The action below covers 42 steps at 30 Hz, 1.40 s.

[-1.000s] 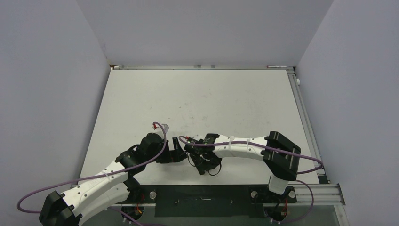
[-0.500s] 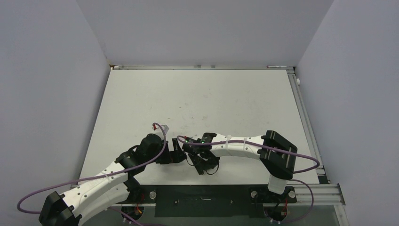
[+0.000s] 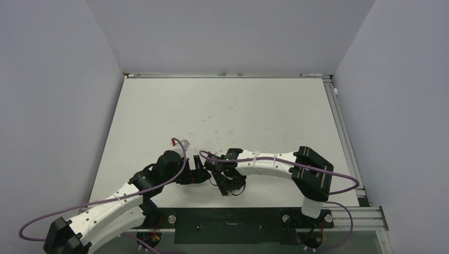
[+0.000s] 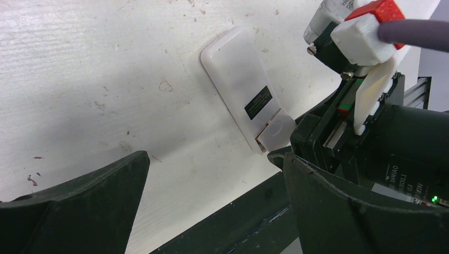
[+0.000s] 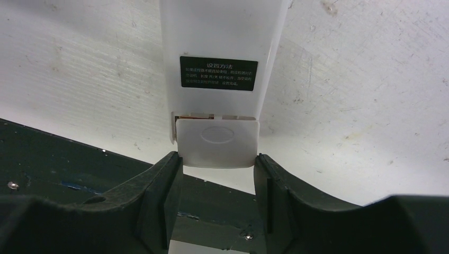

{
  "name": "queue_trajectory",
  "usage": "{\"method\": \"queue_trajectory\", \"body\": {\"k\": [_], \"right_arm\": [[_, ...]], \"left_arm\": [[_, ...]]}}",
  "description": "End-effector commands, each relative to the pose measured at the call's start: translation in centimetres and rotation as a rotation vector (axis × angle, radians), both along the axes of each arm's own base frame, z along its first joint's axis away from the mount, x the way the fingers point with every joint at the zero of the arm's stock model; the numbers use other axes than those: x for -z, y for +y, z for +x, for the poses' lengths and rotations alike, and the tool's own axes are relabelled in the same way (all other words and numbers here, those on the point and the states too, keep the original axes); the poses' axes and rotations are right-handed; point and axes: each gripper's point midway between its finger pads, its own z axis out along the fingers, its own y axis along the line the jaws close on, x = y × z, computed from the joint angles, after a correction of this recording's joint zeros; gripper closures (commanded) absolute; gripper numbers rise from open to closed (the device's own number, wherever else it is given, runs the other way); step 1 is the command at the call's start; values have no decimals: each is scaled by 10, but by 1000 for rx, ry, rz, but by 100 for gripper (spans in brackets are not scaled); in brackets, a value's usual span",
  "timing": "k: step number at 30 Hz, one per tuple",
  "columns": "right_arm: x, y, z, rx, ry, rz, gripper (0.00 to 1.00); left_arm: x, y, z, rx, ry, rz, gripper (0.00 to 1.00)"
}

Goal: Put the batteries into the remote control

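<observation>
The remote control [image 5: 219, 32] lies back-up by the near edge of the table [image 4: 79, 63]. The right gripper [image 5: 217, 159] clamps its part-slid battery cover [image 5: 218, 143]; the left gripper [image 4: 214, 164] hangs wide apart. No batteries show, so loading looks unfinished.

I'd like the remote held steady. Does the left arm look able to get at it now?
Likely yes. The left gripper hangs wide open close to the remote, whose far end lies bare on the table; only the battery cover end is taken, by the right gripper.
</observation>
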Motion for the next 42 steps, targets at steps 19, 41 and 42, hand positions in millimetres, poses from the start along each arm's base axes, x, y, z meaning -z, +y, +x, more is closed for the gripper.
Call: {"method": "queue_trajectory", "body": {"k": [19, 41, 42], "right_arm": [[-2, 15, 13, 101, -52, 18, 80], [-6, 9, 23, 158, -83, -5, 80], [-5, 8, 23, 157, -84, -8, 80]], "left_arm": [[-16, -9, -1, 25, -48, -80, 4], [-17, -11, -4, 37, -51, -89, 4], [-16, -11, -4, 38, -50, -88, 4]]}}
